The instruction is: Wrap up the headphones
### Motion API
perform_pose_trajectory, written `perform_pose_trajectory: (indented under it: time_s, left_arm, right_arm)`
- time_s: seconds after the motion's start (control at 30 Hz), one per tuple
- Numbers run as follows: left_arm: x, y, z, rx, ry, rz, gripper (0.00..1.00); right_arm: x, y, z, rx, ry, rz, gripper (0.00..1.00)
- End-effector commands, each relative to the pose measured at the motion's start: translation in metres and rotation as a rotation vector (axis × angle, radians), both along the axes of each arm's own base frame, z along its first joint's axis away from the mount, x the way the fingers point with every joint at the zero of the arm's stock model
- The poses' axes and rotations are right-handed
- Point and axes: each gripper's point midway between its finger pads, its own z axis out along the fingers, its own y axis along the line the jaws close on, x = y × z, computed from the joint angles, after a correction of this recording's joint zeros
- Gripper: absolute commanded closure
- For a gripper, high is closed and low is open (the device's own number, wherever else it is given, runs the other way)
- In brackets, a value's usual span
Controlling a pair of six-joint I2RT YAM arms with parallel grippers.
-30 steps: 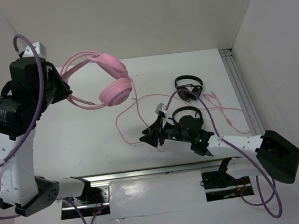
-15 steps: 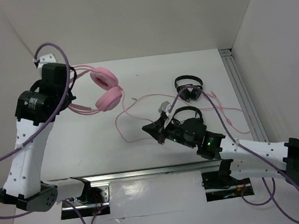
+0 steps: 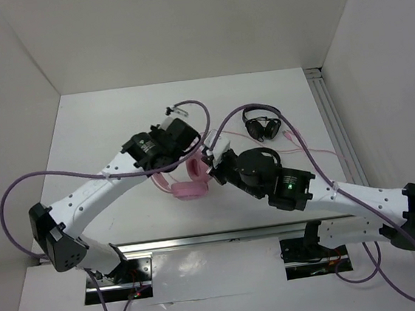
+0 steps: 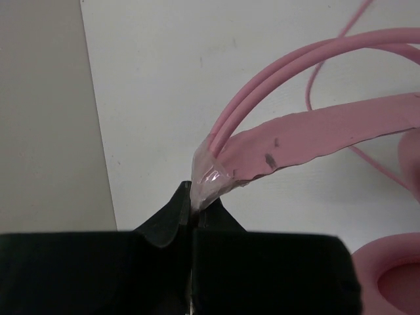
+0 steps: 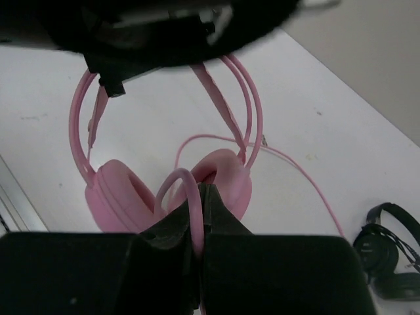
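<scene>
The pink headphones (image 3: pixel 189 189) are in the middle of the top picture, over the white desk (image 3: pixel 102 137). The left fingers (image 4: pixel 167 220) pinch their headband (image 4: pixel 315 134). The right fingers (image 5: pixel 223 220) pinch their thin cable (image 5: pixel 180 180).

White counter (image 3: pixel 102 137) is walled on three sides. Small black headphones (image 3: pixel 262 125) are laid at back right. Thin pink cable (image 5: pixel 289 159) is trailed across surface nearby.

Left arm (image 3: pixel 93 193), right arm (image 3: pixel 353 198) and pink headphones (image 3: pixel 189 189) crowd the worktop (image 3: pixel 93 130) centre; black headphones (image 3: pixel 262 126) far right; left open.
</scene>
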Motion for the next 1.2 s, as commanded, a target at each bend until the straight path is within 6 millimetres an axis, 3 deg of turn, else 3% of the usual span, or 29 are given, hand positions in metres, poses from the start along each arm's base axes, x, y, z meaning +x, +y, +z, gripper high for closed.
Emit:
perform_pose_trajectory:
  time_s: [0.0, 0.1, 0.33, 0.6, 0.7, 0.83, 0.9, 0.93, 1.0, 1.03, 1.13, 1.17]
  left_arm:
    - [0.005, -0.025, 0.022, 0.035, -0.098, -0.077, 1.00]
    - [-0.008, -0.053, 0.016, 0.065, -0.082, -0.185, 1.00]
    - [-0.027, -0.062, 0.023, -0.051, -0.067, -0.320, 1.00]
    - [-0.071, -0.097, 0.027, -0.230, 0.034, -0.622, 1.00]
    - [-0.081, -0.105, 0.027, -0.273, 0.064, -0.685, 1.00]
    - [-0.088, -0.102, 0.060, -0.344, -0.010, -0.711, 1.00]
    - [-0.091, -0.097, 0.090, -0.402, -0.079, -0.720, 1.00]
    - [-0.091, -0.095, 0.103, -0.432, -0.114, -0.710, 1.00]
    - [-0.090, -0.088, 0.131, -0.485, -0.184, -0.684, 1.00]
    - [-0.091, -0.087, 0.138, -0.498, -0.199, -0.686, 1.00]
    - [-0.090, -0.080, 0.164, -0.553, -0.260, -0.653, 1.00]
    - [-0.090, -0.077, 0.168, -0.551, -0.270, -0.642, 1.00]
  right_arm:
    - [0.002, -0.007, 0.007, -0.081, -0.045, -0.036, 1.00]
    - [0.010, -0.019, 0.008, -0.084, -0.064, -0.111, 1.00]
    - [0.016, -0.052, 0.026, 0.011, -0.123, -0.238, 1.00]
    - [0.021, -0.055, 0.040, 0.057, -0.163, -0.225, 0.97]
    - [0.027, -0.052, 0.036, 0.053, -0.163, -0.200, 0.97]
    - [0.040, -0.045, 0.027, 0.059, -0.131, -0.152, 0.97]
    - [0.051, -0.048, 0.026, 0.073, -0.121, -0.139, 0.94]
    - [0.045, -0.034, 0.031, 0.100, -0.116, -0.040, 0.89]
    - [0.052, -0.028, 0.025, 0.120, -0.084, 0.022, 0.84]
    - [0.043, -0.013, 0.033, 0.154, -0.089, 0.136, 0.79]
    - [0.038, 0.008, 0.035, 0.228, -0.056, 0.305, 0.68]
    - [0.036, 0.013, 0.037, 0.266, -0.026, 0.342, 0.60]
